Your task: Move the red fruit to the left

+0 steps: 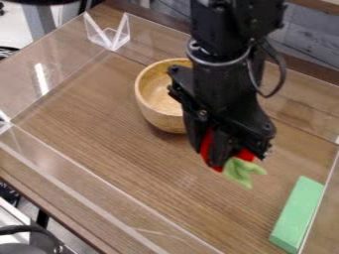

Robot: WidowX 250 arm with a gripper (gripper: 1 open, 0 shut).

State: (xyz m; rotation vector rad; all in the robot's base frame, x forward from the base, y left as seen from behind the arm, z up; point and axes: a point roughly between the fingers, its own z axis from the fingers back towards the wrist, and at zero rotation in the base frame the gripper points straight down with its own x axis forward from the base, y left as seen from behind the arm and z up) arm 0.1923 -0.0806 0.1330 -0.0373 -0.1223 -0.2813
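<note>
Setting: a wood-grain desk [93, 119] is sitting inside low clear plastic walls [54, 60], seen from above and to one side.
Arm: a black robot arm [232, 40] is reaching in from the top of the view and pointing straight down over the middle of the desk.
Claw: the claw [228, 159] is hanging at the arm's lower end, its fingers pinched tight around the red fruit.
Red fruit: the red fruit [217, 156] is being held off the desk between the claw's fingers, with its glossy red body showing on the near left side of the grip.
Leafy top: the fruit's light-green leaves [243, 169] are sticking out below and to the right of the fingertips.
Fruit and desk: the fruit is hanging above bare wood, touching nothing but the claw.
Wooden bowl: a round wooden bowl [159, 94] is standing on the desk behind and to the left of the claw, partly hidden by the arm.
Green block: a flat pale-green rectangular block [299, 212] is lying on the desk near the lower right corner, well apart from the fruit.
</note>
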